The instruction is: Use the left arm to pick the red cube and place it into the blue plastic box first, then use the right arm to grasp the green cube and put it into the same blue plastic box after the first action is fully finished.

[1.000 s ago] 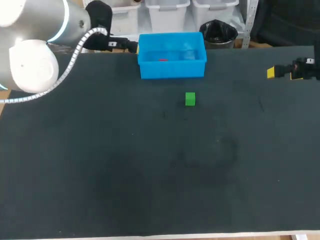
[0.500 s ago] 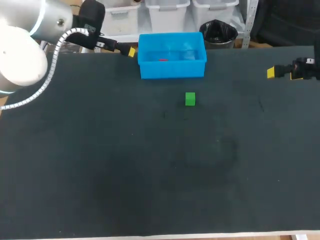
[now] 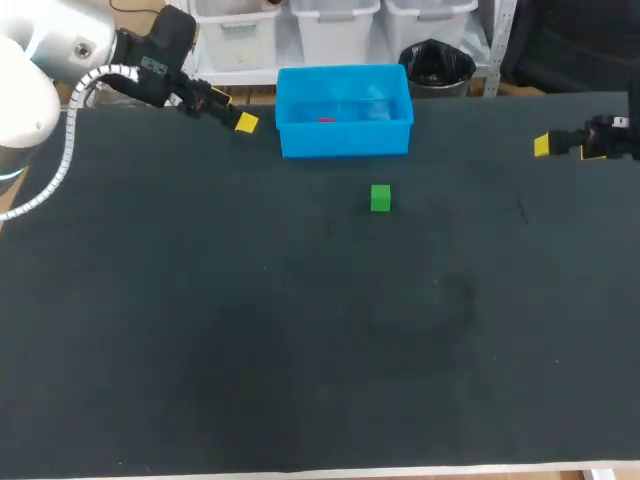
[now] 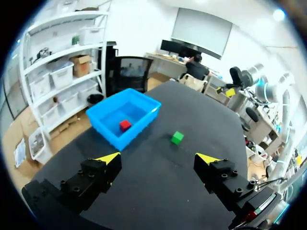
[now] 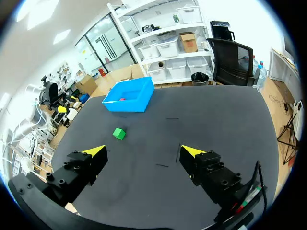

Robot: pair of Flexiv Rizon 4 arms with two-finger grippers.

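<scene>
The right gripper [image 5: 144, 151] is spread wide, holding nothing. Ahead, the green cube [image 5: 119, 133] sits on the table [image 5: 216, 124] near the blue box [image 5: 125, 106]. It looks small, hard and light, so pinch two flat sides. The red cube [image 4: 125, 125] lies in the box.

A robotics lab: a left arm [image 3: 50, 50] and a right arm [image 3: 612, 135] flank a black-topped table [image 3: 300, 350], with a blue plastic box [image 4: 103, 127] and a green cube [image 4: 177, 138] ahead of the left gripper [image 4: 158, 157].

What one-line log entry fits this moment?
red cube: inside blue plastic box | green cube: outside box, not grasped | left gripper: open, empty | right gripper: open, empty
</scene>
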